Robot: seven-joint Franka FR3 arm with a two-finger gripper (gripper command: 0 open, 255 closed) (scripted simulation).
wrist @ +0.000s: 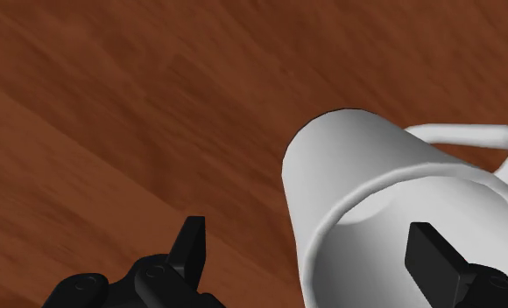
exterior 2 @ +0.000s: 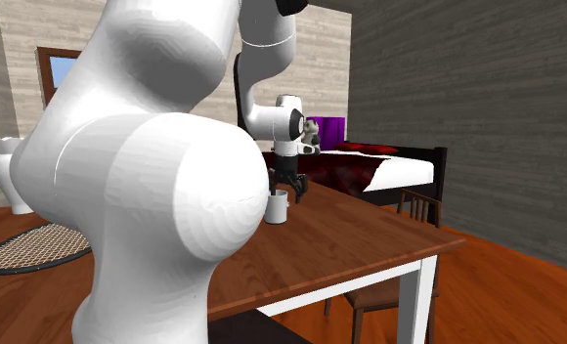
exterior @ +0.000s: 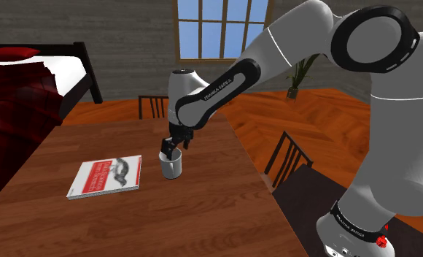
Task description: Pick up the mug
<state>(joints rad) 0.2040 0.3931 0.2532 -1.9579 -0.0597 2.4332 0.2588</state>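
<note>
A plain white mug (exterior: 171,167) stands upright on the brown wooden table (exterior: 93,139), its handle (wrist: 493,140) turned away from the fingers. My black gripper (exterior: 173,149) hangs open right over the mug's rim. In the wrist view the gripper (wrist: 312,249) straddles the mug (wrist: 366,166) wall: one finger (wrist: 191,245) is outside it, the other finger (wrist: 432,254) is over the hollow inside. Neither presses the wall. From the second exterior view the gripper (exterior 2: 289,188) sits just above the mug (exterior 2: 277,207), partly behind the big white arm.
A white-and-red book (exterior: 106,176) lies flat on the table to the mug's left in the shoulder view. Dark chairs (exterior: 153,106) (exterior: 286,157) stand at the table's far end and right side. A bed (exterior: 28,80) with a red cover is beyond the left edge.
</note>
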